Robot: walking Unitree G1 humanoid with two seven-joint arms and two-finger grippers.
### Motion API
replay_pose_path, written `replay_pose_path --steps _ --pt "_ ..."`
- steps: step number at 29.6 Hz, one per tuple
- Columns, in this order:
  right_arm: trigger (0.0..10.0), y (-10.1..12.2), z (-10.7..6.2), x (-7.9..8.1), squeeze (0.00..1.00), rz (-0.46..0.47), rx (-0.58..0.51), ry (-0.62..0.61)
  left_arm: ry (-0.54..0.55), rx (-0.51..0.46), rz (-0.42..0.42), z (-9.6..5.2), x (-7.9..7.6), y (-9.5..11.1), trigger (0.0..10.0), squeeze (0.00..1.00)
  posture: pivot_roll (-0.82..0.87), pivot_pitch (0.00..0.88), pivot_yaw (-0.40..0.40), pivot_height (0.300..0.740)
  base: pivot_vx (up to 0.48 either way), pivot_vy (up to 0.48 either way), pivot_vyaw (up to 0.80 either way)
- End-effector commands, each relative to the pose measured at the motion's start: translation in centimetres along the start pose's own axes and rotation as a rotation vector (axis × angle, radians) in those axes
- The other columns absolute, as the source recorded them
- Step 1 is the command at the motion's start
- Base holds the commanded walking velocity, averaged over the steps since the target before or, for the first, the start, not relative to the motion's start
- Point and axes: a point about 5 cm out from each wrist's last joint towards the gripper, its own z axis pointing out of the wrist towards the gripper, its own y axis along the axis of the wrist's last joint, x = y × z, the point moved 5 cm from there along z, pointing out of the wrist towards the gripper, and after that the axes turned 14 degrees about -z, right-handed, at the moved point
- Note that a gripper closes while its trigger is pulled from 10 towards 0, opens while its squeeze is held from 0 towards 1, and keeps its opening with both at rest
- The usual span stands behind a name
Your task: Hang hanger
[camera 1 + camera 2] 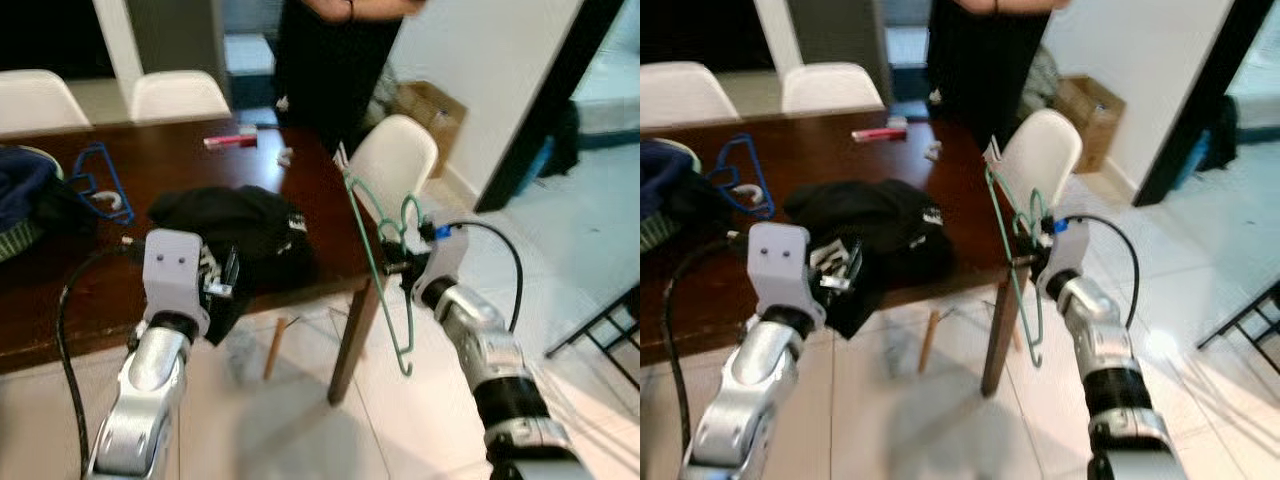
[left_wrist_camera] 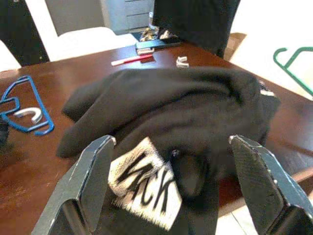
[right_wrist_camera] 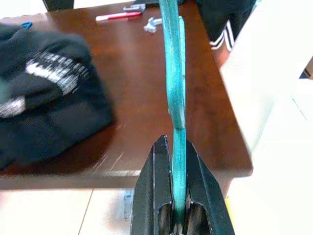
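A green plastic hanger [image 1: 378, 262] hangs upright beside the right corner of the dark wooden table [image 1: 300, 190]. My right gripper [image 1: 398, 268] is shut on the hanger's bar [image 3: 177, 147], off the table's edge. A black garment [image 1: 240, 235] with white lettering lies bunched on the table near its front edge. My left gripper [image 2: 171, 181] stands open just before the garment, one finger [image 2: 90, 171] on each side of a hanging fold with a white label [image 2: 144, 188].
A blue hanger [image 1: 100, 180] lies at the table's left by a dark bundle [image 1: 25, 195]. A red pen [image 1: 230, 140] lies at the far edge. White chairs [image 1: 395, 155] surround the table. A person in black [image 1: 330, 60] stands behind. A cardboard box [image 1: 432, 108] sits by the wall.
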Motion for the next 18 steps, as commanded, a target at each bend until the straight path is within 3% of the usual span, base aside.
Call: replay_pose_path --steps 1,15,18 --pt "10.0 0.2 0.0 0.1 0.00 -0.018 -0.010 0.006 0.008 0.019 0.007 -0.1 0.2 -0.5 10.0 0.00 0.08 0.074 -0.048 0.740 -0.292 0.000 0.00" --pt "10.0 0.4 0.0 0.0 0.00 -0.004 -0.021 0.006 0.007 0.015 0.002 -0.2 0.1 -0.4 10.0 0.00 0.07 0.081 -0.055 0.740 -0.296 0.000 0.00" --pt "10.0 0.8 -0.5 -1.3 0.00 0.084 -0.066 -0.064 -0.004 0.015 -0.002 -0.2 -0.1 -0.4 10.0 0.00 0.07 0.085 -0.061 0.740 -0.290 0.000 0.00"
